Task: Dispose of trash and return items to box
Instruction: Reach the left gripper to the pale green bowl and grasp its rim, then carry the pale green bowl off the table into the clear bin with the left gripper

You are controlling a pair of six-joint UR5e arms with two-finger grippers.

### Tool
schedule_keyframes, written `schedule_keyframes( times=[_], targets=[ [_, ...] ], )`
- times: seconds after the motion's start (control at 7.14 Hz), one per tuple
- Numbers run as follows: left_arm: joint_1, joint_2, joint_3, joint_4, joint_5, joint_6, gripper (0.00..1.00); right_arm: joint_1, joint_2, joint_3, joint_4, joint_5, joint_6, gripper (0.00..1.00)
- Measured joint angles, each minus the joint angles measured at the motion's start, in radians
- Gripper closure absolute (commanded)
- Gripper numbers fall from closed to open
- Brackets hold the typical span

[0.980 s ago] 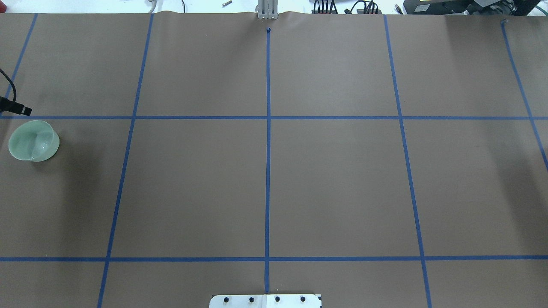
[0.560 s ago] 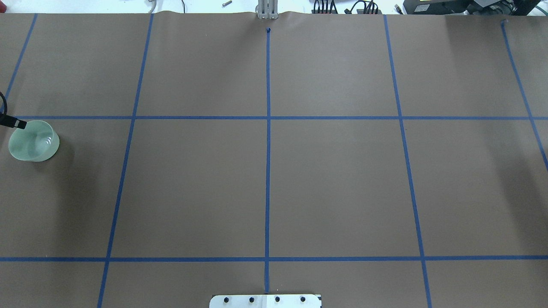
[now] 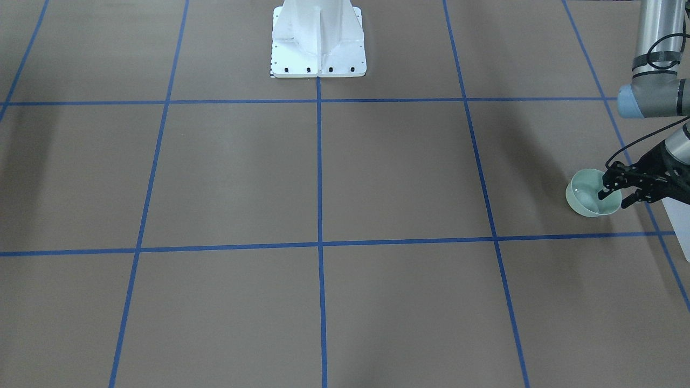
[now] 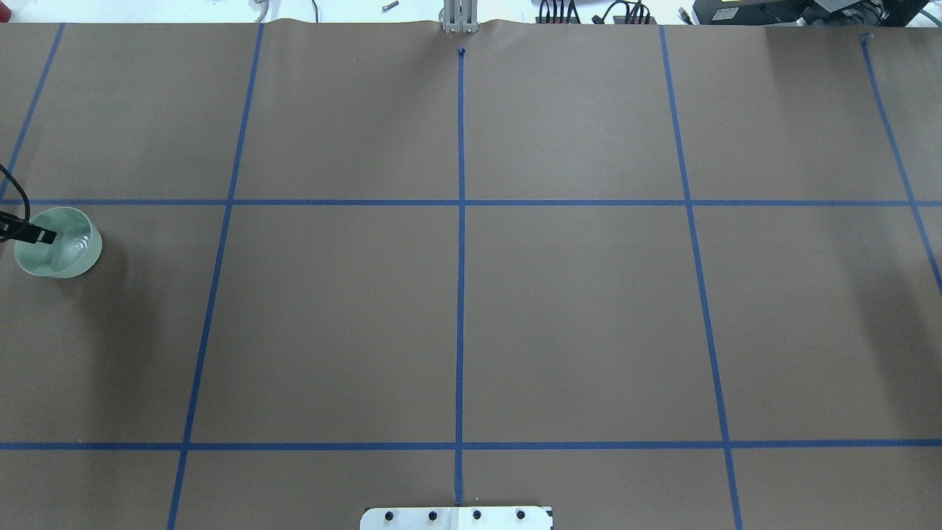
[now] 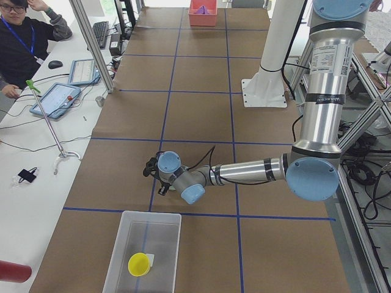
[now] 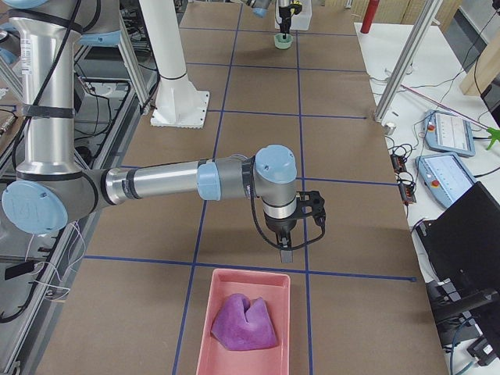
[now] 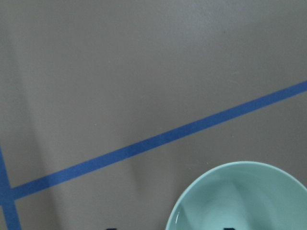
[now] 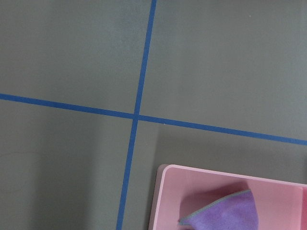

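Observation:
A pale green bowl stands upright near the table's end on my left, also in the overhead view and the left wrist view. My left gripper is open and straddles the bowl's rim, one finger inside and one outside. One fingertip shows over the bowl in the overhead view. My right gripper hangs just before a pink tray holding a purple cloth. I cannot tell whether it is open. A clear box holds a yellow cup.
The pink tray with the cloth lies at the table's end on my right. The clear box lies beyond the bowl at the left end. The robot's white base stands mid-table. An operator sits at a side desk.
My left gripper has moved down over the bowl; its fingertip now lies over the bowl's inside instead of beyond its rim. The bowl has not moved.

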Motion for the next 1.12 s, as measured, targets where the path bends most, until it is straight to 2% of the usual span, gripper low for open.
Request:
schedule_keyframes(
  times=[0.42, 0.7, 0.98, 1.12],
  targets=[
    [-0.007, -0.001, -0.028, 0.008, -0.015, 0.001, 1.0, -0.001, 0.0, -0.001, 0.0, 0.001, 0.0, 0.0],
    [-0.079, -0.009, -0.043, 0.05, -0.058, 0.002, 1.0, -0.002, -0.001, -0.002, 0.0, 0.001, 0.0, 0.0],
    [-0.165, -0.02, -0.051, 0.133, -0.085, 0.078, 1.0, -0.005, -0.001, -0.002, 0.0, 0.001, 0.0, 0.0],
    [-0.229, -0.04, -0.053, 0.231, -0.098, 0.189, 1.0, -0.007, -0.001, -0.002, 0.0, 0.002, 0.0, 0.0]
  ],
)
